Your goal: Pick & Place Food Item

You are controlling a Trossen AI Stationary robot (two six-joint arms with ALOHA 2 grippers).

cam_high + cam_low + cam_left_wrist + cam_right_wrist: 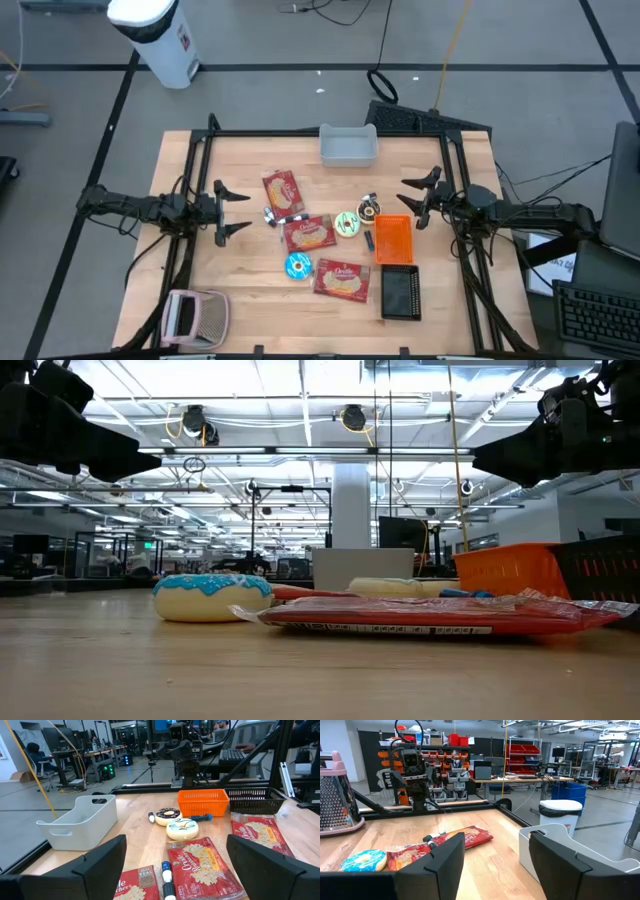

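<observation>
Food items lie in the middle of the table: three red popcorn bags (281, 190) (308, 234) (343, 281), a blue-iced donut (298, 266), a white-and-green donut (347, 224) and a chocolate donut (369, 209). My left gripper (236, 212) hovers open at the table's left, above the wood, its fingers pointing toward the bags. My right gripper (412, 201) hovers open at the right, beside the orange basket (393, 240). In the low view both grippers hang well above the tabletop, and the blue donut (212, 597) and a bag (430, 615) lie flat on it.
A grey bin (348, 146) stands at the far edge, a black basket (400, 293) near the front right, and a pink-handled grater (196, 317) at the front left corner. A black-and-white marker (285, 218) lies between the bags. Black frame rails run along both sides.
</observation>
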